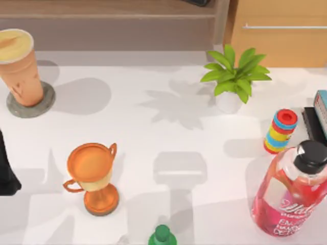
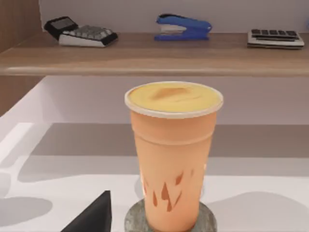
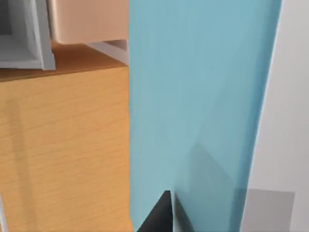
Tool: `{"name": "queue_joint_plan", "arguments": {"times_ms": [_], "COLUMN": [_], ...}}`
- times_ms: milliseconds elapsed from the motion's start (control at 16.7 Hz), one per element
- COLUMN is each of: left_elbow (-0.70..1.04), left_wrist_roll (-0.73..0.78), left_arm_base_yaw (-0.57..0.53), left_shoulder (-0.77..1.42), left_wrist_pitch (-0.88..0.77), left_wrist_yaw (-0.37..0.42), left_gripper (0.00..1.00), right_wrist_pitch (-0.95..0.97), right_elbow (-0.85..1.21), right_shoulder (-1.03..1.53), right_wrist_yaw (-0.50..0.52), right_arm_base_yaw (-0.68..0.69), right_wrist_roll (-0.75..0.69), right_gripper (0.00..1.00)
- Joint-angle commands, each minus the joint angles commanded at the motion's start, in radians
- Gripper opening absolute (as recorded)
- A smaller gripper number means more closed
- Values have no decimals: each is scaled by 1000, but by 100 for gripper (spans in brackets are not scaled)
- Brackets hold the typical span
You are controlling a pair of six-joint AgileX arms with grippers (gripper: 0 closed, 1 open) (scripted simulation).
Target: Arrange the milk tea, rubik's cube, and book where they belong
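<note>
top: milk tea (image 1: 19,66) upright on grey coaster (image 1: 30,102) at 10 o'clock, looks placed; book (image 1: 321,107) at 3 o'clock edge by black flat object (image 1: 312,124) | left wrist: left gripper finger (image 2: 91,217) just beside cup, grip state cannot tell | right wrist: teal cover close to camera, likely held for shelving; right fingers cannot tell

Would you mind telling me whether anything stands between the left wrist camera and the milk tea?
Nothing visible does. In the left wrist view the milk tea stands upright on its round grey coaster with bare white table in front of it. From above, the orange trophy stands well apart, nearer the table's front edge.
</note>
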Motion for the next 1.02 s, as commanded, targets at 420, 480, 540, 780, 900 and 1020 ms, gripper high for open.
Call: {"name": "queue_joint_plan", "arguments": {"times_ms": [420,480,540,780,900,1020], "left_elbow": [0,0,0,0,0,0], "left_wrist_roll": [0,0,0,0,0,0], "left_arm_base_yaw": [0,0,0,0,0,0], "left_shoulder": [0,0,0,0,0,0], "left_wrist_pitch": [0,0,0,0,0,0], "left_wrist_yaw": [0,0,0,0,0,0], "left_gripper": [100,100,100,100,100,100], "right_wrist_pitch": [14,15,16,16,16,16], "right_elbow": [14,15,15,15,15,15], "right_shoulder": [23,29,30,30,30,30], "right_wrist_yaw": [3,4,4,4,4,4], "right_arm_base_yaw": [3,4,4,4,4,4], "right_wrist_roll": [3,2,2,2,2,2], "right_gripper": [0,0,0,15,30,45]}}
